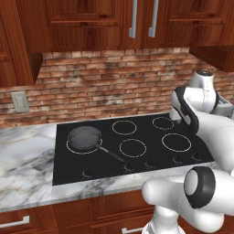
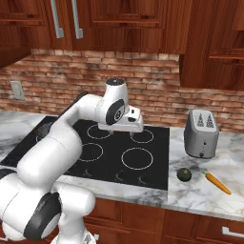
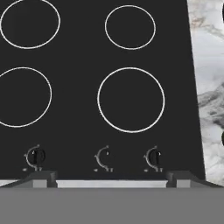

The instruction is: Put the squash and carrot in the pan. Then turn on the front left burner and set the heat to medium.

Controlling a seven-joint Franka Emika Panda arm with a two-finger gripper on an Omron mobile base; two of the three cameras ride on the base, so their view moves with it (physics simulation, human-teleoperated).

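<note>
The gripper [image 3: 111, 177] hangs high above the right half of the black cooktop [image 1: 109, 157], looking straight down. In the hand view its two dark fingertips [image 3: 41, 177] stand wide apart at the bottom corners, with nothing between them: the hand is released and holds nothing. Directly under it lies a large white burner ring [image 3: 131, 99], with a smaller ring [image 3: 130, 27] beyond that and two more rings off to the hand's left. A row of knobs [image 3: 36, 156] sits at the cooktop's front edge, just ahead of the fingertips in that view. Marble counter [image 3: 210, 87] runs along the hand's right.

The pan [image 1: 85, 138] is well away to the hand's left, resting on the front left burner [image 1: 69, 147], whose white outline shows around the pan's edge; its thin black handle points toward the front knobs. The pan's bowl looks bare.

The squash [image 2: 184, 175] and the carrot [image 2: 218, 183] lie on the counter well to the hand's right and nearer the front edge, beside each other but apart, the carrot on the far side of the squash. A grey toaster [image 2: 201, 133] stands behind them, near the brick wall [image 2: 157, 90].
</note>
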